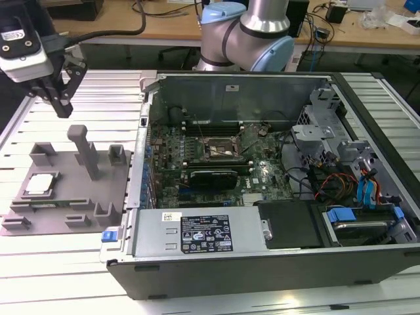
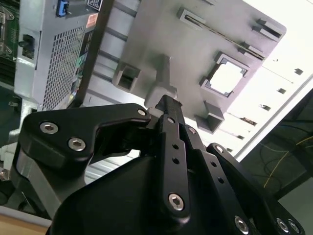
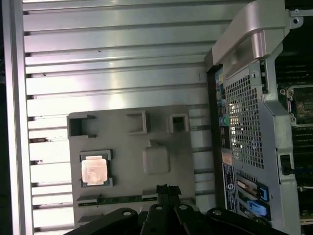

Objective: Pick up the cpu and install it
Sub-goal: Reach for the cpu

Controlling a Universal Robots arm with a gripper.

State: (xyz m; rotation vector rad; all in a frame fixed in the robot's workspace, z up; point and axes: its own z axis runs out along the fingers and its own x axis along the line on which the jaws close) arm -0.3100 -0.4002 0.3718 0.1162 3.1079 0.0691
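The cpu (image 1: 39, 184), a small silvery square chip, lies flat in a recess of the grey fixture tray (image 1: 72, 193) at the exterior view's left. Both wrist views show the cpu (image 2: 227, 78) (image 3: 94, 171) in that recess of the tray (image 3: 127, 147). My gripper (image 1: 63, 108) hangs high above the table, beyond the tray's far edge and well apart from the chip. Its black fingers (image 2: 168, 105) are together with nothing between them, as the first wrist view of the gripper (image 3: 167, 188) also shows. The dark socket frame (image 1: 220, 149) sits on the motherboard inside the open case.
A tall post (image 1: 82, 147) and several low blocks rise from the tray. The open computer case (image 1: 262, 262) fills the middle and right, its side wall (image 1: 141, 157) close beside the tray. Cables and drive bays (image 1: 354, 190) crowd its right end. The robot base (image 1: 246, 33) stands behind.
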